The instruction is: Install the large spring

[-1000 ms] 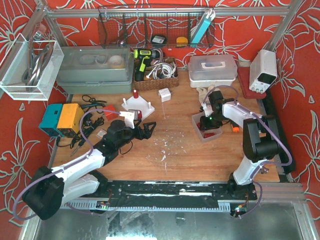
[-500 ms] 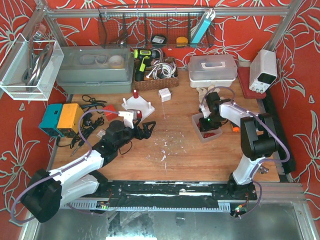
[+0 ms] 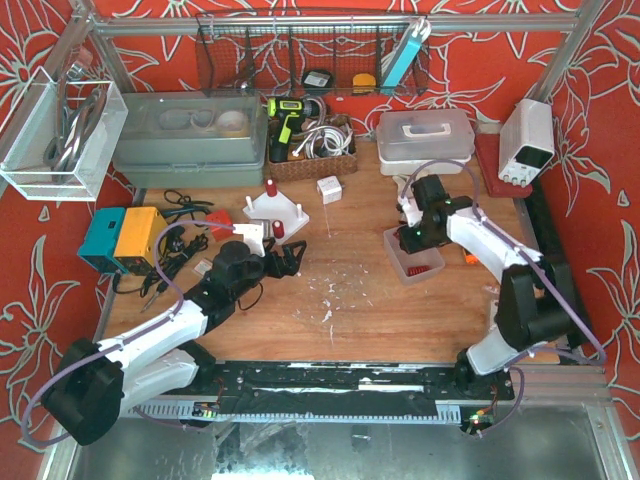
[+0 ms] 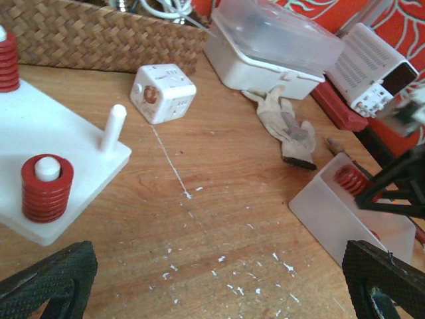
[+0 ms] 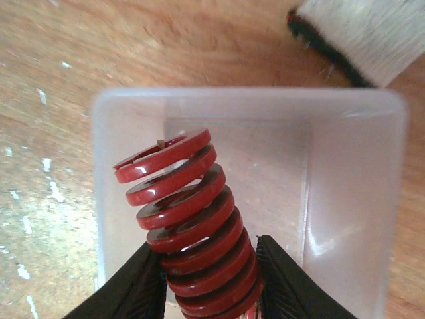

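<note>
**Item 1, right end effector point(image 5: 211, 282).** Narrow, its two black fingers clamped on the lower coils of the large spring point(image 5: 182, 199). The spring leans a little to one side in the grip and hangs over the clear bin point(image 5: 345, 199), which sits on the desk point(image 4: 219, 166) at the right. Whether the bottom coil is free of the bin floor cannot be told.

**Item 2, left end effector point(image 4: 218, 276).** Wide, holding nothing, well above the desk and just beside the white peg board point(image 4: 60, 143).

**Item 3, peg board.** It has a short red spring point(image 4: 45, 189) seated on the near peg and a taller red spring point(image 4: 8, 60) on the far peg. A bare peg point(image 4: 114, 125) stands at the board's right edge and looks the likely seat for your spring.

**Handling note.** You appear to be at the lift-out.
- Raise straight up until the coils clear the bin wall before you travel left, or the bin may come along.
- Since the spring sits tilted, square it over the bare peg from above.
- Lower with the hollow centred on the peg tip.
- Loosen only once several coils have slid down.
- Mind the left arm parked close to the board, because your path comes near it.
</note>
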`<action>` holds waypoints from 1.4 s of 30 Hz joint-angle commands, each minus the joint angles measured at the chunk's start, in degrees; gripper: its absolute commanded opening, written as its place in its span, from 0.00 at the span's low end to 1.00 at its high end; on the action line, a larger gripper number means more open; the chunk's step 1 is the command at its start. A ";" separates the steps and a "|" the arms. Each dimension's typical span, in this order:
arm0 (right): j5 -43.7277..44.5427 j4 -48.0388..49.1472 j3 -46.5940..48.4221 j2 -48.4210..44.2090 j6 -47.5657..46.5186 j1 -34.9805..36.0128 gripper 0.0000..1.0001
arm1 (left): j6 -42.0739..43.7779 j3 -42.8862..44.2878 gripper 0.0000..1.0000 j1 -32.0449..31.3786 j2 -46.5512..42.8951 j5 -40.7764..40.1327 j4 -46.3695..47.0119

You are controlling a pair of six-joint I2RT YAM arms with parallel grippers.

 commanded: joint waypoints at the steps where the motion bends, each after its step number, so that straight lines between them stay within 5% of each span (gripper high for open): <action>1: 3.63 -2.14 2.32 -7.32 -0.99 1.75 0.00 | -2.82 -0.57 1.00 -0.33 -0.75 -3.79 -1.22; 9: 3.54 9.34 -3.92 -21.99 -3.72 10.95 0.00 | -7.47 3.31 1.00 -0.33 -0.07 8.71 -2.70; 19: 0.96 38.03 -17.90 -30.05 5.21 24.48 0.00 | -4.33 10.55 0.61 -0.33 -3.24 16.77 -5.25; 26: 3.24 42.77 -19.03 -27.17 8.12 29.69 0.00 | -1.48 16.69 0.70 -0.50 0.24 20.77 -10.56; 42: 5.33 45.00 -18.25 -23.44 7.77 34.67 0.00 | -5.11 18.35 0.65 -1.52 7.65 28.63 -8.85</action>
